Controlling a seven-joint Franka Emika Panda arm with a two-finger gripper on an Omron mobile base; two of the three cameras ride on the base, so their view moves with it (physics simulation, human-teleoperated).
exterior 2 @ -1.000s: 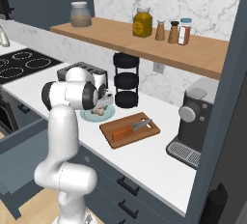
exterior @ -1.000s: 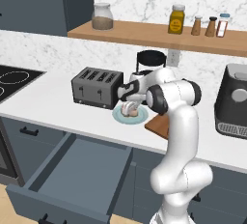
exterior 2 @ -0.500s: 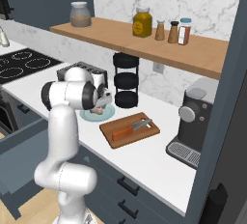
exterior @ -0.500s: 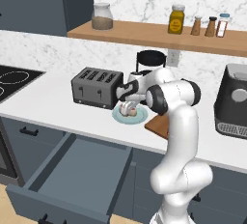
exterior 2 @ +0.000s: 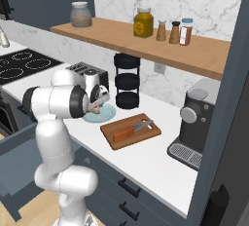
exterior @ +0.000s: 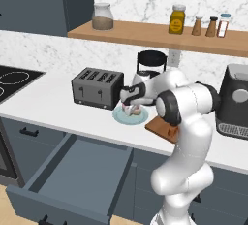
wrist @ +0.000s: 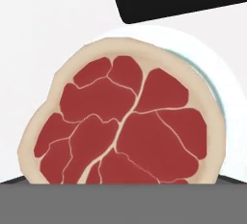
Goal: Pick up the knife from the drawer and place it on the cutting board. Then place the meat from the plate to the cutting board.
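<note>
Now the gripper (exterior: pixel 130 106) hangs just over the plate (exterior: pixel 121 117), jaws closed and holding the meat; against the earlier frame it has gripped the meat and begun to move off. Elsewhere nothing has shifted. Right of the plate, the knife (exterior 2: pixel 131 130) lies on the board (exterior 2: pixel 130 131), and the drawer (exterior: pixel 72 175) stands open below the bench (exterior: pixel 43 107), near the toaster (exterior: pixel 97 87).

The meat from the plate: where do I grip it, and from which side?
From above, where the gripper is already closed on it. The meat is held up tilted between the fingers, probably across its narrower width, pinching the pale fat rim on opposite edges. The toaster beside it makes a sideways approach awkward.
</note>
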